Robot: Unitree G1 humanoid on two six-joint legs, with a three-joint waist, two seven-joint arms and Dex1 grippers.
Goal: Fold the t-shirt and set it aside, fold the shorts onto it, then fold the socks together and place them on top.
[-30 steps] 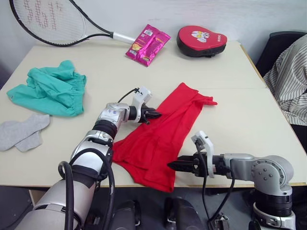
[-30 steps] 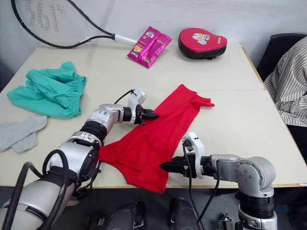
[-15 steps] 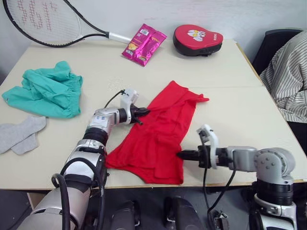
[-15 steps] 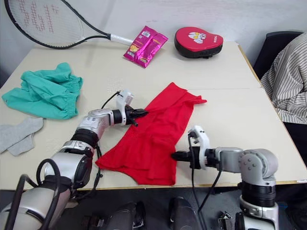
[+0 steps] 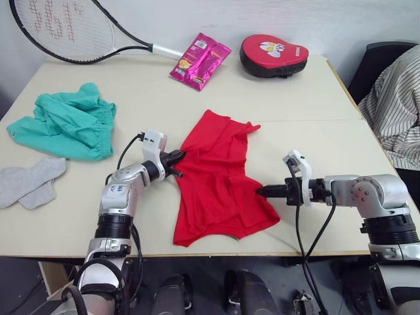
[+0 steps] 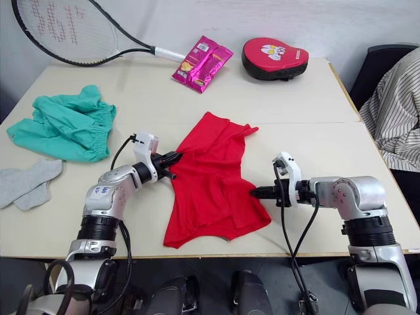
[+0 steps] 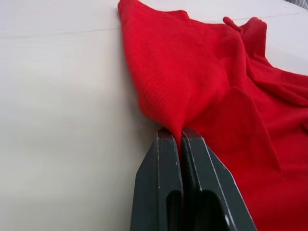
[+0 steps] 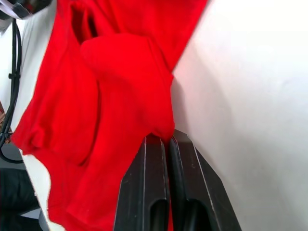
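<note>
The red t-shirt (image 5: 220, 177) lies crumpled in the middle of the table near the front edge. My left gripper (image 5: 176, 156) is shut on its left edge, with cloth pinched between the fingers (image 7: 169, 159). At the t-shirt's right edge my right gripper (image 5: 261, 191) is shut on the cloth as well, as seen between its fingers (image 8: 156, 159). The teal-green shorts (image 5: 65, 123) lie bunched at the left of the table. In front of them, at the far left, lie the grey socks (image 5: 29, 182).
A tennis racket (image 5: 72, 29) lies at the back left, a pink snack packet (image 5: 200, 60) at the back middle and a red padded mitt (image 5: 273, 54) to its right. A striped cloth on a dark chair (image 5: 394, 98) stands off the table's right side.
Both grippers closed on the t-shirt's edges. The left one moved leftward and the right one moved right and away from the front.
</note>
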